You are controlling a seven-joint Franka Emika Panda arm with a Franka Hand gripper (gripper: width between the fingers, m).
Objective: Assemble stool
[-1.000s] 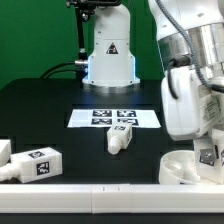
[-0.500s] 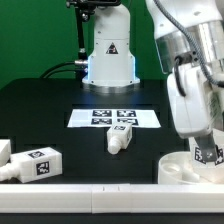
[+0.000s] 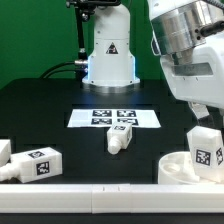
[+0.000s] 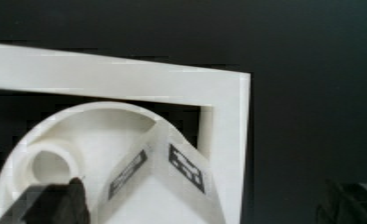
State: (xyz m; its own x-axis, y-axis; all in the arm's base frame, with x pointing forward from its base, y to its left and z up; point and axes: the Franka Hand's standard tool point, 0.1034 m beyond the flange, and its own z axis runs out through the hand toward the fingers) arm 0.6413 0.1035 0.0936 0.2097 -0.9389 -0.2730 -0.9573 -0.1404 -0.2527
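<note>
Wrist view: gripper (image 4: 201, 205) gapes wide, empty — blocky white plastic leg (image 3: 205, 150) upright on round rimmed seat (image 3: 176, 168).

A black table (image 3: 50, 110) fills the middle of the frame. The marker board (image 3: 113, 117), printed with black-and-white square tags, lies flat near its centre. A white ledge (image 3: 90, 187) runs along the bottom edge. A green backdrop (image 3: 30, 35) covers the upper left.

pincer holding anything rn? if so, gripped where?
Nothing is held. The pincer is open and sits above the stool leg. The leg stands upright on the seat disc, with neither finger touching it.
</note>
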